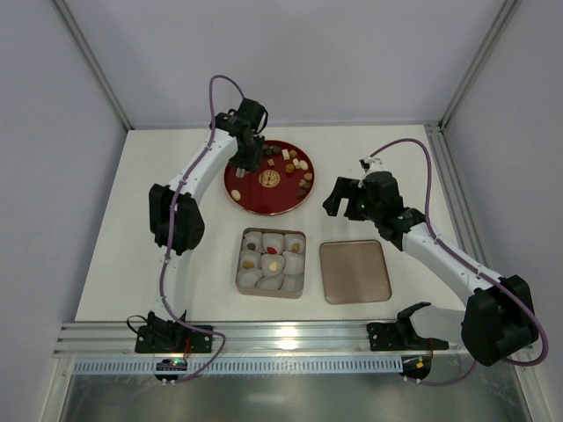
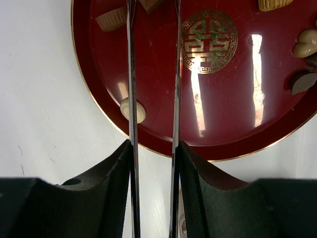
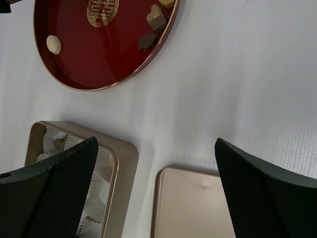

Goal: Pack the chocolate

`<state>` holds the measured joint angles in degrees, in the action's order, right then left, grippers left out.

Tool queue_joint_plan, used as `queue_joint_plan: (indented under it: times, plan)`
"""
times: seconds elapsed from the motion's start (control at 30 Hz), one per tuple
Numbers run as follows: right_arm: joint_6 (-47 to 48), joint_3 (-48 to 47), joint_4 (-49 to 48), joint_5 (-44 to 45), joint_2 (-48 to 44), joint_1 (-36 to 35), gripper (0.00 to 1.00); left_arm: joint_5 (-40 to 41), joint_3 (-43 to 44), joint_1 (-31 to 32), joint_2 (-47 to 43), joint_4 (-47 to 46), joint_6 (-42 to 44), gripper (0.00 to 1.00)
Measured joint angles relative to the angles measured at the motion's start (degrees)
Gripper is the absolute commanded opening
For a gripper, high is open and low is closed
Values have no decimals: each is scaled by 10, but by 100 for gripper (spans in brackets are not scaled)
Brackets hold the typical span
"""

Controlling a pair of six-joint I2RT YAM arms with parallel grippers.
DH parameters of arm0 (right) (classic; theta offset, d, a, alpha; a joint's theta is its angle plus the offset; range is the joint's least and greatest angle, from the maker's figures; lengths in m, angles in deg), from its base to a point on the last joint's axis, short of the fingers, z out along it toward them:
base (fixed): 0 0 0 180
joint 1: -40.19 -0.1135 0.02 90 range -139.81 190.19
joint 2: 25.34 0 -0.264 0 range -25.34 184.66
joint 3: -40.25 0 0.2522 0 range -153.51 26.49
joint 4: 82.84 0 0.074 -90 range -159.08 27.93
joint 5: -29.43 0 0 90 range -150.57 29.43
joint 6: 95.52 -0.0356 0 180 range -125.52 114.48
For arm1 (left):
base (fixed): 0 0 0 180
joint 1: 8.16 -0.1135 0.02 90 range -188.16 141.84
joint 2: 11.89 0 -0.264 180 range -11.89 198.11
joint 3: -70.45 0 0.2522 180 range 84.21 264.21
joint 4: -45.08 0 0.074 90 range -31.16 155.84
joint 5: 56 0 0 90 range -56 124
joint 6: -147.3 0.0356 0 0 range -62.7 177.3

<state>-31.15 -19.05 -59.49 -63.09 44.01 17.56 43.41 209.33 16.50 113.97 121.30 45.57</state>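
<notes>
— So, the left gripper [image 1: 245, 163]?
— Arm stretched far out, pointing down over the red plate [image 1: 255, 198]. Its thin blades [image 2: 130, 74] flank a tan piece [image 2: 151, 4]; pinched or not, I can't tell.
— The chocolate [image 1: 295, 165]?
— Mostly to its right on the plate, too small to show an axis. A few are in the tin [image 1: 239, 264].
— Right gripper [image 3: 156, 148]?
— Arm bent, fingers spread wide over the table [image 3: 237, 74], nothing between them.

Plate [image 1: 253, 199] holding chocolate [image 1: 303, 164] behind box [image 1: 238, 264]; lid [image 1: 354, 272] right.

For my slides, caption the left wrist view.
Left gripper, blades apart, over the red plate; a cream chocolate beside one blade.
</notes>
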Motion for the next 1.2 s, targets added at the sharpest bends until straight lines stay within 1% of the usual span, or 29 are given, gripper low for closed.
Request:
queue_joint_plan:
  times: [0.13, 0.17, 0.37, 0.87, 1.0, 1.2]
  plan:
    - [0, 0, 0, 0, 0, 0, 100, -1, 0, 0, 0, 0, 2, 40]
    - [0, 0, 0, 0, 0, 0, 100, -2, 0, 0, 0, -1, 2, 38]
    - [0, 0, 0, 0, 0, 0, 100, -10, -1, 0, 4, -1, 2, 32]
    - [0, 0, 0, 0, 0, 0, 100, -22, -32, 0, 0, 5, 0, 31]
    - [0, 0, 0, 0, 0, 0, 100, -35, -56, 0, -17, 7, -4, 31]
    - [0, 0, 0, 0, 0, 0, 100, -44, -102, 0, -69, 12, -16, 31]
